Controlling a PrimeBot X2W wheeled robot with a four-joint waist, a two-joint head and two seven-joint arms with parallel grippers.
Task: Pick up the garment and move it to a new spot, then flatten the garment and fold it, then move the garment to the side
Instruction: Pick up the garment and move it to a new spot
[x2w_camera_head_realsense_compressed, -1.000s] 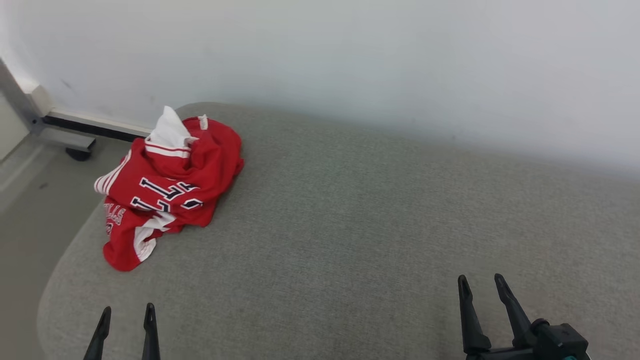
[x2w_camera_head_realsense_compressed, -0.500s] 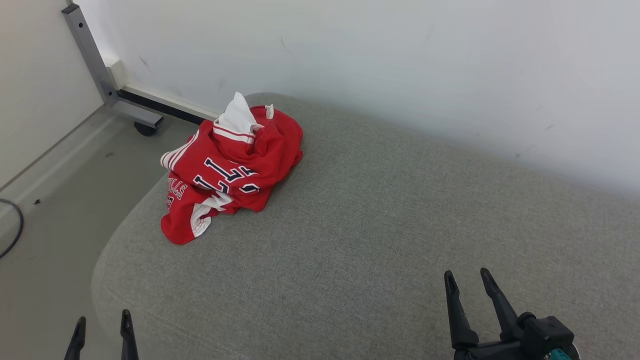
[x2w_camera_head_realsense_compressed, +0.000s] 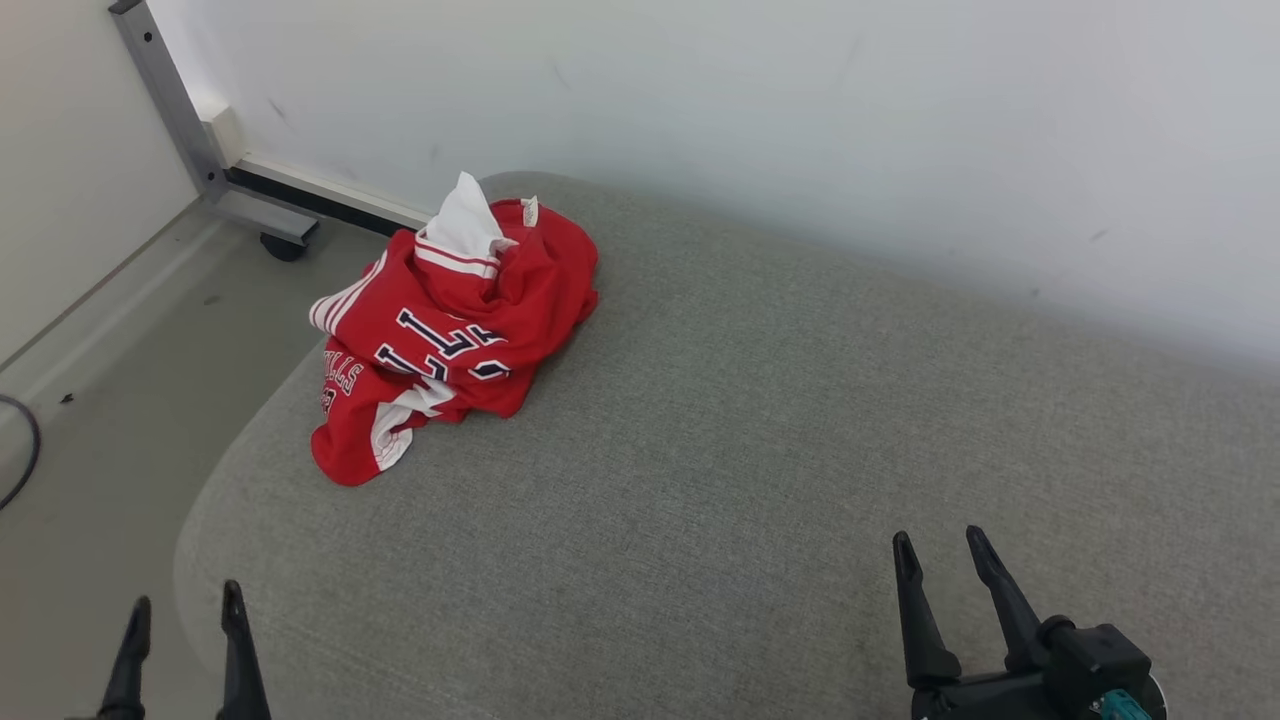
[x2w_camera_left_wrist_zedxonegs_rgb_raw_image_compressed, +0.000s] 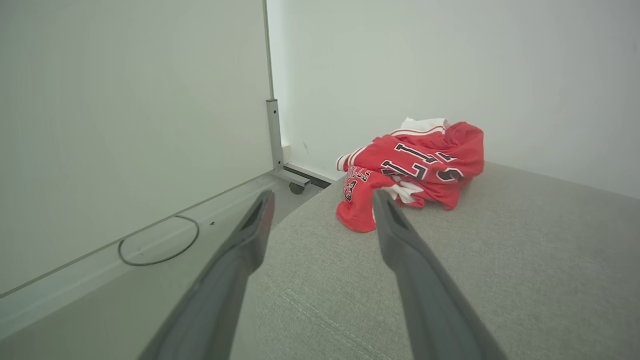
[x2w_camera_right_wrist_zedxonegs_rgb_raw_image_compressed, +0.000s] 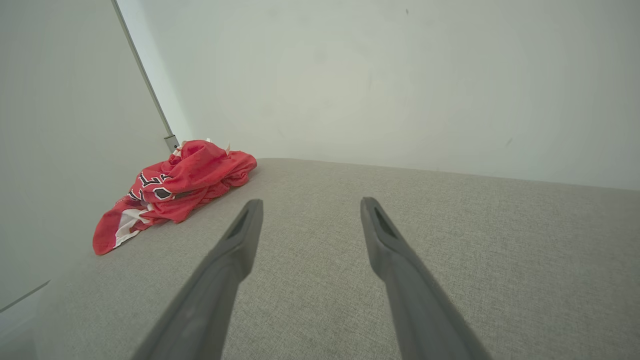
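The garment (x2w_camera_head_realsense_compressed: 450, 335) is a red jersey with white trim and dark numbers, lying crumpled in a heap near the far left corner of a grey cushioned surface (x2w_camera_head_realsense_compressed: 760, 450). The left wrist view has the same garment (x2w_camera_left_wrist_zedxonegs_rgb_raw_image_compressed: 415, 170) ahead and to the right, and it lies far off to the left as the garment (x2w_camera_right_wrist_zedxonegs_rgb_raw_image_compressed: 175, 190) in the right wrist view. My left gripper (x2w_camera_head_realsense_compressed: 185, 615) stands open at the lower left, over the cushion's near left edge, well short of the jersey. My right gripper (x2w_camera_head_realsense_compressed: 940, 550) is open at the lower right, empty, far from the jersey.
A white wall (x2w_camera_head_realsense_compressed: 800, 120) runs behind the cushion. To the left the cushion ends at a drop to the floor (x2w_camera_head_realsense_compressed: 90, 400), where a grey metal frame leg with a caster (x2w_camera_head_realsense_compressed: 285, 245) and a dark cable (x2w_camera_head_realsense_compressed: 20, 450) lie.
The whole head view has shifted, so the camera turned toward the jersey's side. The jersey lies as it did; both grippers stay open.
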